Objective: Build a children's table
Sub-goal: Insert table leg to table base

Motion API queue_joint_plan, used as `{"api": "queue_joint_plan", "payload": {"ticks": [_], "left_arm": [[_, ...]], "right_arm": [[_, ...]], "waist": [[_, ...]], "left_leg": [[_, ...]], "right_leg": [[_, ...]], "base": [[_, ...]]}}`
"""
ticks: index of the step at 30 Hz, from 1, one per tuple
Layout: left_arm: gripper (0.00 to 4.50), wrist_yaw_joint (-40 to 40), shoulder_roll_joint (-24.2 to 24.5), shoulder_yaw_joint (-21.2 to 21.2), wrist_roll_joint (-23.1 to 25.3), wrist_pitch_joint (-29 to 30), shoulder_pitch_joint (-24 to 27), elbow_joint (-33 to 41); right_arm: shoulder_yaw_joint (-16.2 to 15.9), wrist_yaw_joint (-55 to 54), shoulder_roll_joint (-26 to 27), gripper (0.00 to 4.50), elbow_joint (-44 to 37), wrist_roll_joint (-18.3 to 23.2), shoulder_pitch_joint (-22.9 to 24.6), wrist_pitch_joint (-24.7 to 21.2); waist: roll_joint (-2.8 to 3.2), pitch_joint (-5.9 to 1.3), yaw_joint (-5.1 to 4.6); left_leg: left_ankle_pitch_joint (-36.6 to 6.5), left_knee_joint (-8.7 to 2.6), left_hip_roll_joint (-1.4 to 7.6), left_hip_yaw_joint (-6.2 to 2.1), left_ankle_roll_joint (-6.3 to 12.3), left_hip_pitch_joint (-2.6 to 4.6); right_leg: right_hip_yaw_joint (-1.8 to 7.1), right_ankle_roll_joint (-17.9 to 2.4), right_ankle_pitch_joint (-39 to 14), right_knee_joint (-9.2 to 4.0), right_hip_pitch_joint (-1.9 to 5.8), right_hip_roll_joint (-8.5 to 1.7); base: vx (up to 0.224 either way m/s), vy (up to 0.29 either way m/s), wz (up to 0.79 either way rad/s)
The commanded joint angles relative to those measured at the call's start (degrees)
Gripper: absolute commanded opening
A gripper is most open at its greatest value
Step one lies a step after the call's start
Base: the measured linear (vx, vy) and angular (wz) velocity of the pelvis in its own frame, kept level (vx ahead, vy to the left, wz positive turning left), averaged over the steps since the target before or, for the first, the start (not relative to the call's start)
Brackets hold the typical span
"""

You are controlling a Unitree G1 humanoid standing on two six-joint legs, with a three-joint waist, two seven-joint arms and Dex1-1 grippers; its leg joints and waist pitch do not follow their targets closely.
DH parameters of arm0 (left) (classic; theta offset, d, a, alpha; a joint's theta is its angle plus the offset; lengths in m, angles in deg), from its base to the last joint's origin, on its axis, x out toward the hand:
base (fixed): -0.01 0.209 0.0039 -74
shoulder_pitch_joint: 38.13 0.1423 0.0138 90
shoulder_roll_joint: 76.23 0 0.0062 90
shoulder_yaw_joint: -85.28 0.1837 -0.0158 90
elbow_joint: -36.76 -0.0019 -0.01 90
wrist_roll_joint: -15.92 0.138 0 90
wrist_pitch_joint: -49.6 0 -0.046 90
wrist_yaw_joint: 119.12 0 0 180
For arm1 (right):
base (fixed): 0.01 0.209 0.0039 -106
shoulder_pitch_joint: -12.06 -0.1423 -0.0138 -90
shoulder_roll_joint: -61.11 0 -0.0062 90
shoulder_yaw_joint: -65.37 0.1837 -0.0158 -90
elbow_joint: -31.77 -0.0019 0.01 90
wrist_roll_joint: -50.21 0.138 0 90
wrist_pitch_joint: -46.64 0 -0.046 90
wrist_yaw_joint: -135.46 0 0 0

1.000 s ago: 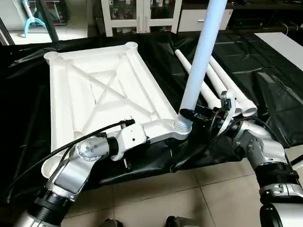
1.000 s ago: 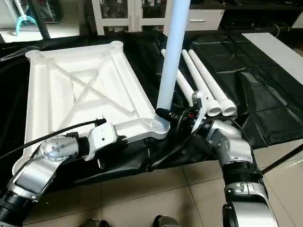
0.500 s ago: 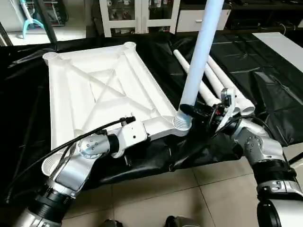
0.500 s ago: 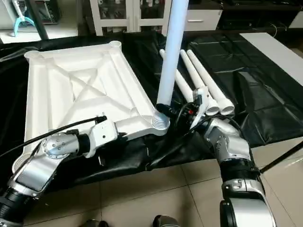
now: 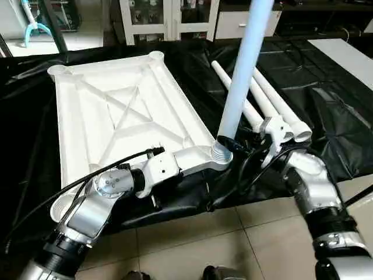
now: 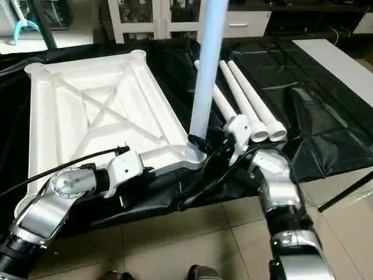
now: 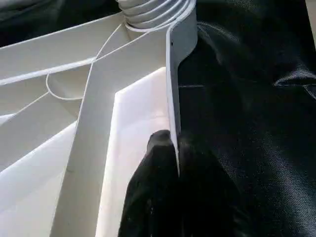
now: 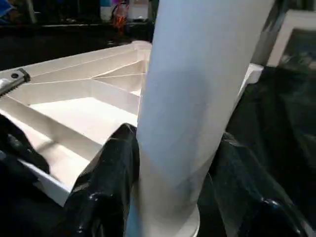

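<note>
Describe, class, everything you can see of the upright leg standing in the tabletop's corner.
The upright leg is a long, smooth, white plastic-looking tube, leaning slightly. Its foot sits in the ribbed round corner socket of the upturned tabletop. The right gripper clasps it just above the socket, one black finger on each side. Its top runs out of view.

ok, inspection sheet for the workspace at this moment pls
Surface: black sheet spread over a table on a tiled floor.
Job's things: white tabletop lying underside up; one leg standing in its near corner socket; three spare legs lying on the sheet beside it.
Clutter: nothing seen.
Grippers: left gripper shut on the tabletop's edge wall; right gripper closed around the standing leg's base.
Cables: black cable along the left forearm; more at the right wrist.
Surroundings: white cabinets behind.
</note>
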Motion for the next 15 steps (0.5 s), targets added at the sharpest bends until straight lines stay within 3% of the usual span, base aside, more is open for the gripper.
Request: {"api": "queue_joint_plan", "payload": {"ticks": [1,7,15], "left_arm": [[0.00,3.26,-0.05,4.22,-0.01,-1.01,1.40,-0.08],[0.00,3.33,-0.09,4.23,0.02,-1.09,1.06,-0.33],[0.00,3.34,-0.15,4.27,0.04,-1.24,0.85,-0.61]], "right_arm": [[-0.37,-6.27,-1.17,1.87,0.85,-6.30,0.16,5.48],[-1.04,-7.82,-0.84,1.87,2.53,-7.40,0.30,9.32],[-3.94,-9.52,-2.14,1.88,4.54,-12.26,-0.11,18.90]], "waist": [[-0.13,-3.44,-0.04],[0.05,-3.36,-0.07],[-0.03,-3.28,-0.23]], "left_leg": [[-19.89,-4.61,3.09,-1.59,2.03,1.31],[-20.99,-4.73,3.07,-1.64,1.97,1.32],[-22.47,-4.81,3.03,-1.71,1.63,1.32]], "right_leg": [[2.07,-10.37,-24.21,-4.59,1.52,-3.27],[2.10,-10.32,-24.46,-4.65,1.46,-3.24],[2.09,-9.54,-26.68,-4.93,1.30,-3.27]], "base": [[0.000,0.000,0.00],[0.000,0.000,0.00],[0.000,0.000,0.00]]}}
